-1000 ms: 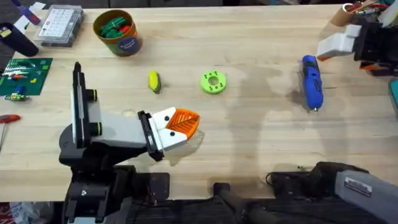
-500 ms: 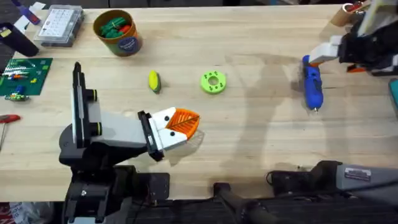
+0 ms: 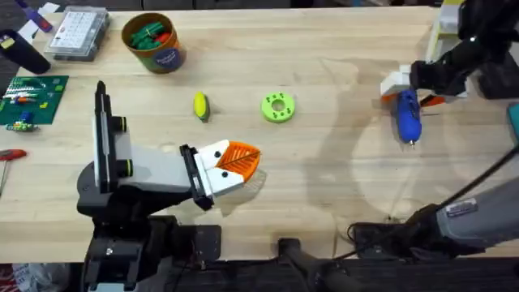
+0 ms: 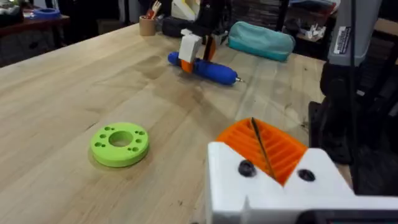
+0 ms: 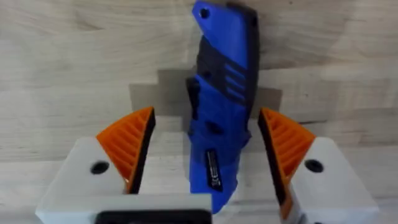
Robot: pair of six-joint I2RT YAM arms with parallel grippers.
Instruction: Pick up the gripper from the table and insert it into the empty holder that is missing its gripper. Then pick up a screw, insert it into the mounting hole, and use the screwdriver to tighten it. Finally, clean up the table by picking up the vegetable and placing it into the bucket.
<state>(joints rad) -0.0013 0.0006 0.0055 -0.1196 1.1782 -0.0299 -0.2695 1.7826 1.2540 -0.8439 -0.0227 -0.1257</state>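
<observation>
The blue screwdriver [image 3: 407, 113] lies on the table at the right, its thin metal tip toward the front edge. My right gripper [image 3: 403, 88] hangs over its rear end. In the right wrist view that gripper [image 5: 206, 118] is open, with an orange pad on either side of the screwdriver [image 5: 221, 118] and a gap at each pad. My left gripper [image 3: 239, 162] rests shut near the front left, holding nothing. The yellow vegetable [image 3: 200, 106] lies left of centre. The orange-tan bucket [image 3: 166, 57] stands at the back left, with green and red pieces inside. The holder and the screw are out of view.
A flat green disc [image 3: 278, 107] with holes lies at the centre, right of the vegetable. A clear compartment box [image 3: 77, 32], a green circuit board [image 3: 28, 97] and a red-handled tool [image 3: 10, 154] sit along the left side. A teal pouch [image 4: 261, 38] lies beyond the screwdriver.
My right gripper has come in from the far right edge to the left and down, over the screwdriver's rear end. The left arm has not moved.
</observation>
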